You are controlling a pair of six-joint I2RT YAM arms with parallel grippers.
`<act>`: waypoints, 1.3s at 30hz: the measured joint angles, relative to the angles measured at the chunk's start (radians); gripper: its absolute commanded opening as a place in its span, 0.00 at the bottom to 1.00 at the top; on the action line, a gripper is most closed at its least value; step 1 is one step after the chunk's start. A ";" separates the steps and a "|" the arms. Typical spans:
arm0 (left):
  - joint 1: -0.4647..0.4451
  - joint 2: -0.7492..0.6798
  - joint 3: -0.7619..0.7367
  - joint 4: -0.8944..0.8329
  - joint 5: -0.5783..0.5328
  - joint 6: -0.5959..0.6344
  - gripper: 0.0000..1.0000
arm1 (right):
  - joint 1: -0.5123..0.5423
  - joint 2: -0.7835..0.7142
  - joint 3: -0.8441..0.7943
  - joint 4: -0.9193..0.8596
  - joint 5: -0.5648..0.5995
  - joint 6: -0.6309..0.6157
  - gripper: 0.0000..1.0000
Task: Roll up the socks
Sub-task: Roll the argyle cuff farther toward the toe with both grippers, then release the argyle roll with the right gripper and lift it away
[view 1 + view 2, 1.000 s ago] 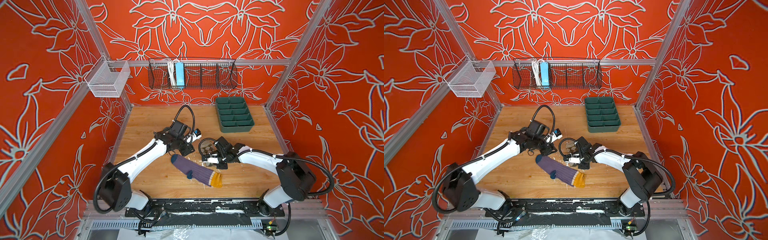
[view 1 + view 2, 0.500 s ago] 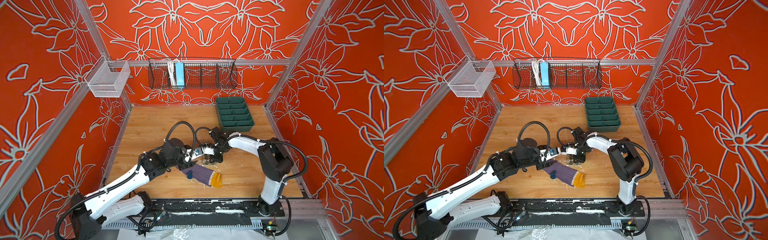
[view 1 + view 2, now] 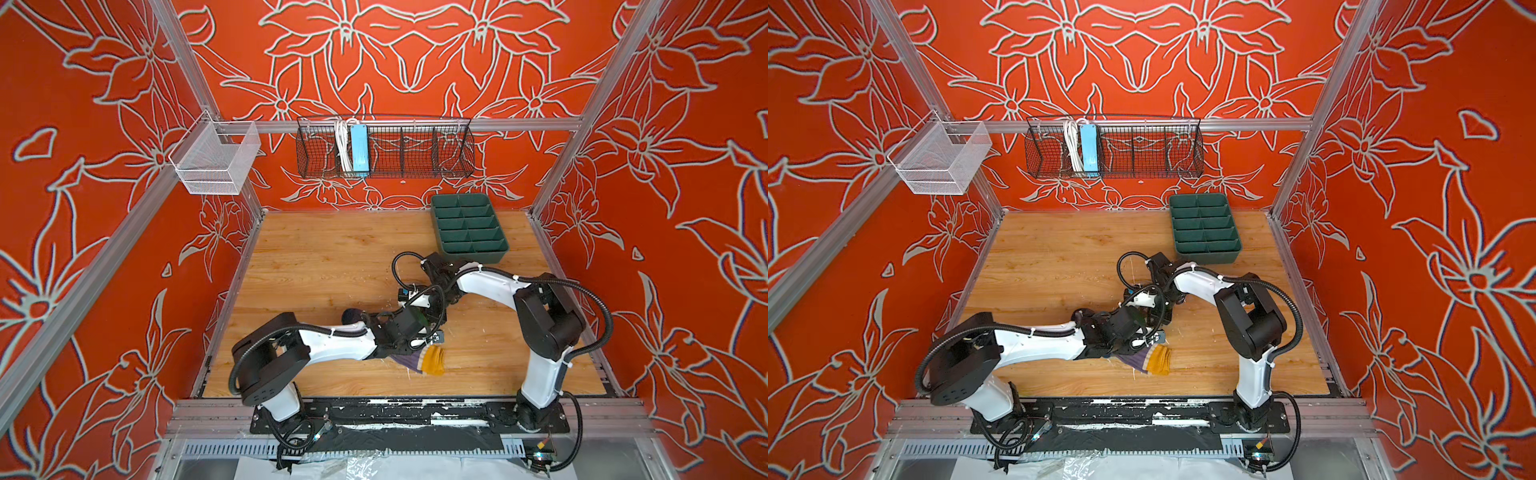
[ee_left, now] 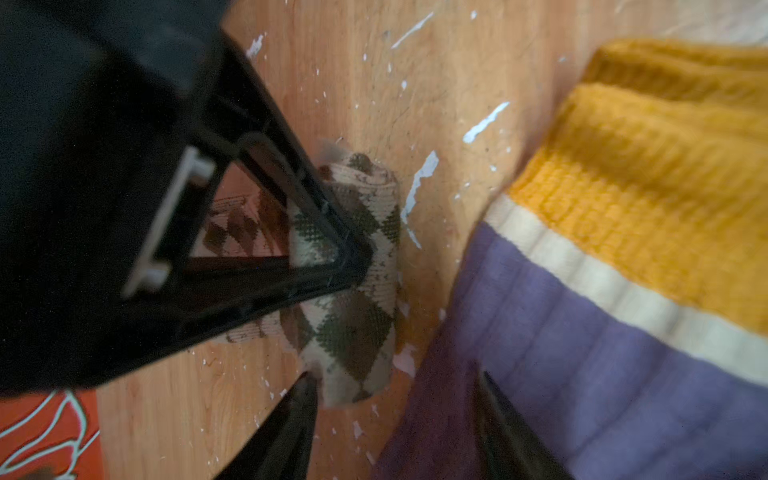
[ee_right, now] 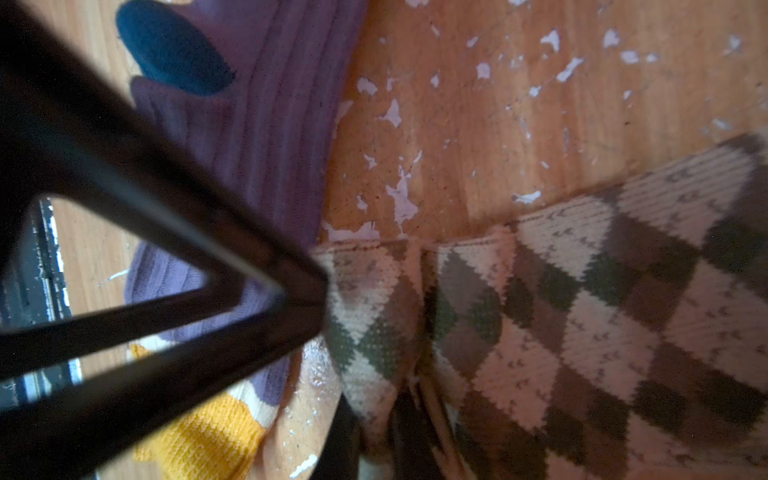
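Observation:
The beige argyle sock (image 4: 357,328) lies partly rolled on the wooden table, its flat part spread out in the right wrist view (image 5: 602,316). My right gripper (image 5: 374,436) is shut on the rolled end, and one of its fingers (image 4: 307,195) presses on the roll. Beside it lies the purple ribbed sock (image 4: 582,353), with a navy patch (image 5: 174,50) and a mustard cuff (image 3: 434,360). My left gripper (image 4: 399,415) is open just above the purple sock's edge, close to the roll. In both top views my left arm covers most of the purple sock (image 3: 1133,359).
A dark green compartment tray (image 3: 469,228) stands at the back right of the table. A black wire basket (image 3: 384,145) hangs on the back wall and a white mesh basket (image 3: 216,160) on the left wall. White flakes dot the wood.
My left arm has swung from the sock's far left across to its cuff end, beside the right gripper. The right arm has folded back while still holding the argyle sock.

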 measured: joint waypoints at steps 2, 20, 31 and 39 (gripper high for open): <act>0.000 0.039 0.007 0.035 -0.032 -0.003 0.56 | -0.002 0.000 0.000 0.000 -0.004 0.000 0.00; 0.015 0.119 0.081 0.053 -0.033 -0.012 0.08 | -0.027 0.002 0.001 -0.006 -0.009 -0.018 0.05; 0.075 0.127 0.132 -0.024 0.103 -0.089 0.00 | -0.069 -0.118 -0.047 0.069 -0.010 0.024 0.32; 0.132 0.163 0.219 -0.115 0.200 -0.178 0.00 | -0.172 -0.366 -0.208 0.096 0.157 0.142 0.35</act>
